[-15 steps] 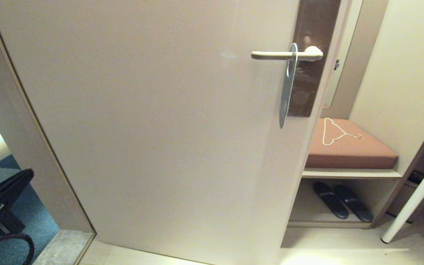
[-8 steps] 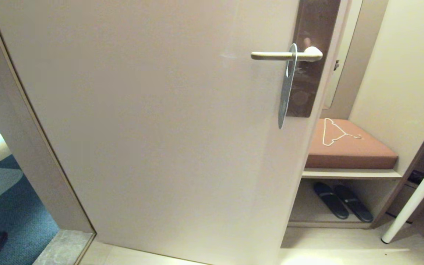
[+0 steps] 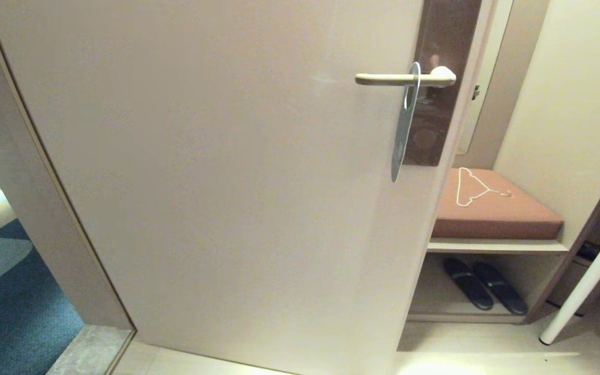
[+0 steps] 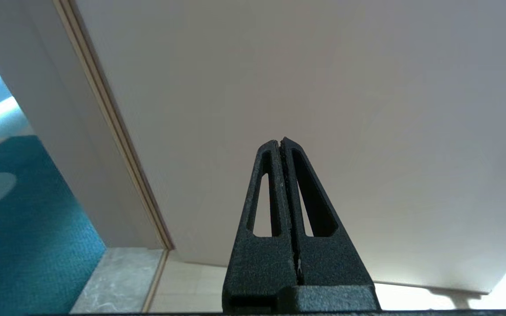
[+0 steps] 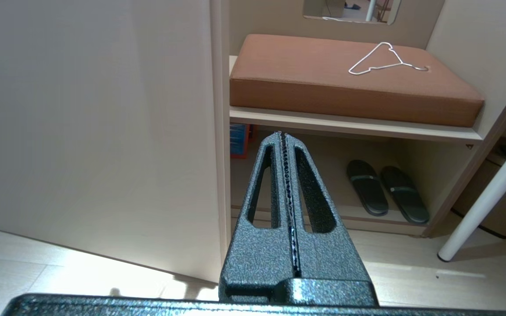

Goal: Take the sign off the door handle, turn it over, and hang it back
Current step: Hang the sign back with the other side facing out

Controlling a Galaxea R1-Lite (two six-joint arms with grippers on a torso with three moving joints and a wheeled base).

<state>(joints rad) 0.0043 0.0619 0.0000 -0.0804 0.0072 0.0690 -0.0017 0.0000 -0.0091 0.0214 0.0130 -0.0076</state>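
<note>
A: Where is the sign [image 3: 403,125] found?

B: It is hung on the door handle [image 3: 386,78], edge-on against the door [image 3: 216,172].

A: Which step is judged in hand?

B: Either none has begun, or the sign is already rehung. The left gripper [image 4: 280,141] and right gripper [image 5: 281,134] are seen clenched, empty, low by the door.

A: What is called for next?

B: If unbegun, one gripper must be opened and raised to the sign.

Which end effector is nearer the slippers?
Right. The right end effector points toward the shelf holding the slippers; the left end effector faces the bare door, slippers out of view.
</note>
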